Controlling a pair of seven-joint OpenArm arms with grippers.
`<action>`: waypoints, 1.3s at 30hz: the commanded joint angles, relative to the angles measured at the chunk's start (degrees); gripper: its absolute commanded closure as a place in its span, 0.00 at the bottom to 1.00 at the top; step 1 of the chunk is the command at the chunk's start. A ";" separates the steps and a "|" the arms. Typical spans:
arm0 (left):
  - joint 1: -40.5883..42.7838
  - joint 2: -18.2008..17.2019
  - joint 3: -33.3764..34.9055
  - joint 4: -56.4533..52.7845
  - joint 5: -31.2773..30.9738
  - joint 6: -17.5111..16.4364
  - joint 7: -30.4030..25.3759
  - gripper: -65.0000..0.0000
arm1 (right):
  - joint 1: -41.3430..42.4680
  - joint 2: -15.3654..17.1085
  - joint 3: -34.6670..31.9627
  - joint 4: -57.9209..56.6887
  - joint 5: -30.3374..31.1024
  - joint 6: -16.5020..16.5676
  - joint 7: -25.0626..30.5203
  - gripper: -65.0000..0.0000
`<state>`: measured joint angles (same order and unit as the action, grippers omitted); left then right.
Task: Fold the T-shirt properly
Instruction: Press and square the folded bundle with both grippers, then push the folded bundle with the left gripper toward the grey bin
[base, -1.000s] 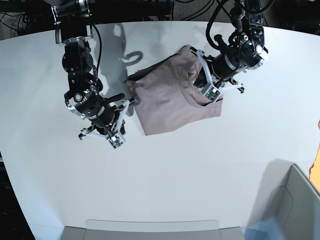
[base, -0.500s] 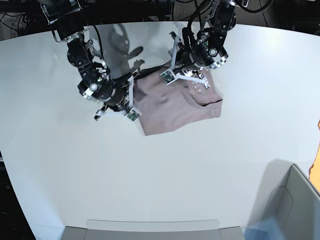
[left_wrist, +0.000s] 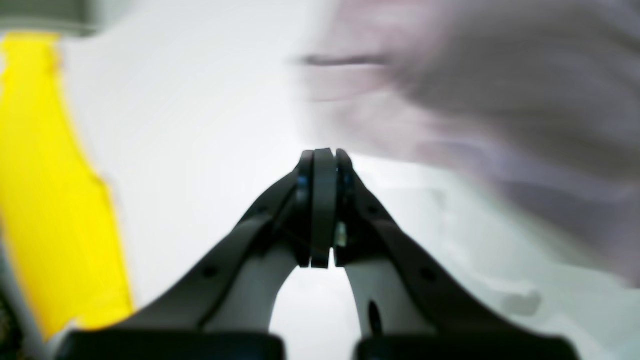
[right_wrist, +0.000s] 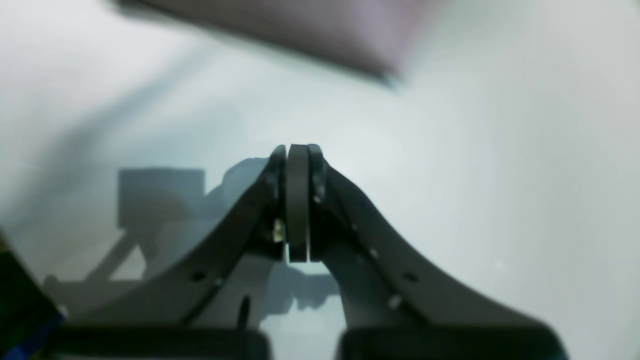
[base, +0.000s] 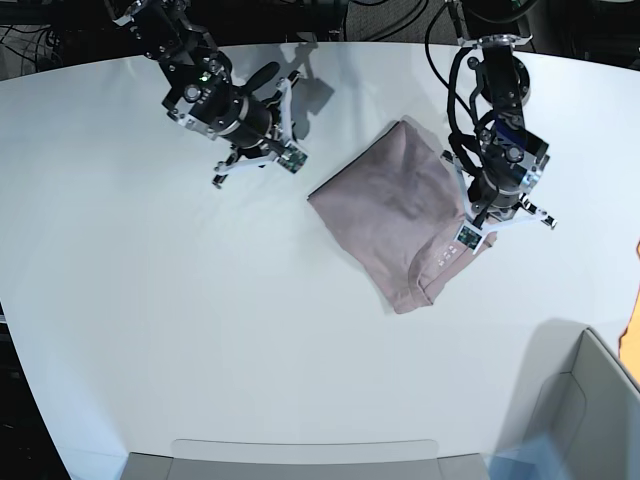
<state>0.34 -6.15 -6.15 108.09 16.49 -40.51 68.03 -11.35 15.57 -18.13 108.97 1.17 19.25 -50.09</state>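
Note:
The mauve T-shirt lies folded in a slanted rectangle on the white table, right of centre. My left gripper hangs at the shirt's right edge. In the left wrist view it is shut and empty above bare table, with the shirt a blur at the upper right. My right gripper is at the back left, apart from the shirt. In the right wrist view it is shut and empty, with the shirt's edge beyond it.
A grey box stands at the front right corner. A grey tray edge runs along the front. An orange-yellow object sits at the right rim; it also shows in the left wrist view.
The shirt has been turned and shifted right into a slanted folded shape. My right arm has pulled away to the back. My left arm has swung to the shirt's right side.

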 joint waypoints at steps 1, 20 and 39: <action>-1.17 0.83 -0.05 2.28 1.14 0.51 -0.65 1.00 | -0.65 -0.41 2.35 1.58 0.46 -0.12 0.90 1.00; 5.51 -1.54 23.43 -8.27 -4.67 0.51 -0.91 1.00 | -10.40 0.73 31.27 1.76 0.46 -0.04 1.43 1.00; -0.56 -1.36 -0.84 0.35 -5.19 0.51 -2.49 1.00 | -10.05 0.65 30.83 1.76 0.46 -0.04 1.43 1.00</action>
<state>0.97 -7.44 -6.85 107.66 11.29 -40.32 66.43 -21.47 15.70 12.43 109.89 1.34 19.29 -49.69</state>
